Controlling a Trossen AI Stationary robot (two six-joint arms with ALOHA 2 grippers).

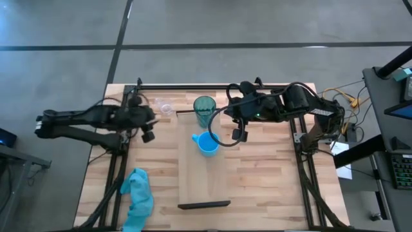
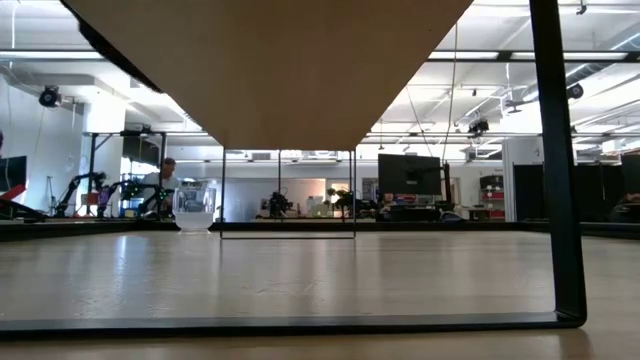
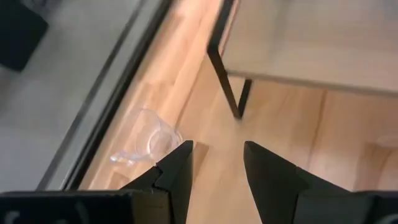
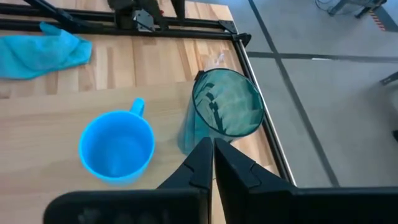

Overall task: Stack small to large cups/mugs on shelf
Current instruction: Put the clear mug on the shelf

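The shelf [image 1: 205, 177] is a long light board with a dark rail at each short end, standing on the tabletop. The teal tumbler [image 1: 205, 111] stands upright at its far end, and the blue mug [image 1: 206, 144] stands just nearer, mouth up. Both also show in the right wrist view: the tumbler [image 4: 225, 112] and the mug [image 4: 117, 147]. The small clear cup [image 1: 165, 107] is on the tabletop left of the shelf. My left gripper [image 3: 217, 165] is open, just left of and nearer than the clear cup [image 3: 146, 140]. My right gripper [image 4: 212, 155] is shut, above and right of the tumbler.
A light blue cloth [image 1: 136, 198] lies at the table's near left corner. Black frame bars [image 1: 193, 86] run along the table's far edge and down both sides. The shelf's near half is bare board up to its near rail [image 1: 203, 205].
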